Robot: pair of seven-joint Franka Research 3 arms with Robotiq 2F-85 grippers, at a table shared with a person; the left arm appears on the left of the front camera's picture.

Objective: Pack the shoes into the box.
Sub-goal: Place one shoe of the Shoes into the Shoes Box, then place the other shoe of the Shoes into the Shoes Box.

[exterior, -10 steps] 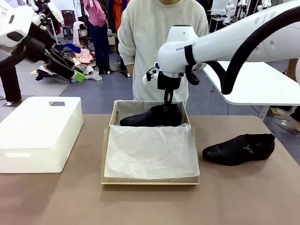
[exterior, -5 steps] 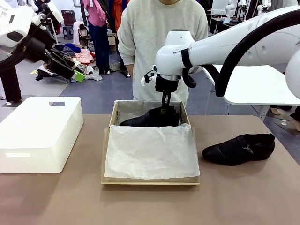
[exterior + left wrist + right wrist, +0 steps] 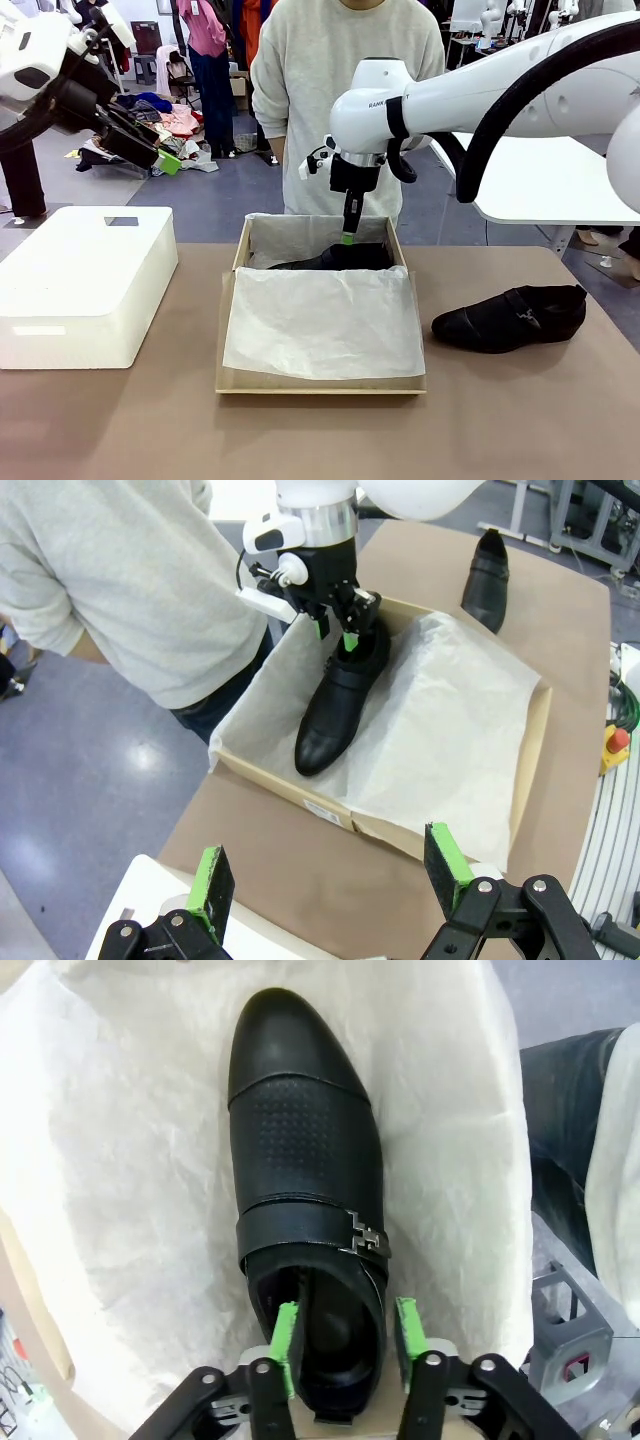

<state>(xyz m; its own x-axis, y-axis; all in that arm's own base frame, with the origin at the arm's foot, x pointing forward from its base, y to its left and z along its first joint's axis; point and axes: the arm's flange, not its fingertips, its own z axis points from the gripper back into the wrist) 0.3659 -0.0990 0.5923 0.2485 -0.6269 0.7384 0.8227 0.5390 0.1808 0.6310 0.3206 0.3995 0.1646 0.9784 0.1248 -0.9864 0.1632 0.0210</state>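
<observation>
Right gripper, jaws parted, stands at heel of 1 shoe in box.

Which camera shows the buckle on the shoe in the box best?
Right wrist view: the buckle sits close and sharp. Left wrist view shows the shoe small, buckle unclear; front view, just its dark top.

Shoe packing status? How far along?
Done: one shoe lies in the box on the tissue paper. In hand: the right gripper is at its heel, jaws apart, apparently letting go. To do: the second shoe sits on the table right of the box. The left gripper is open, away from the box.
</observation>
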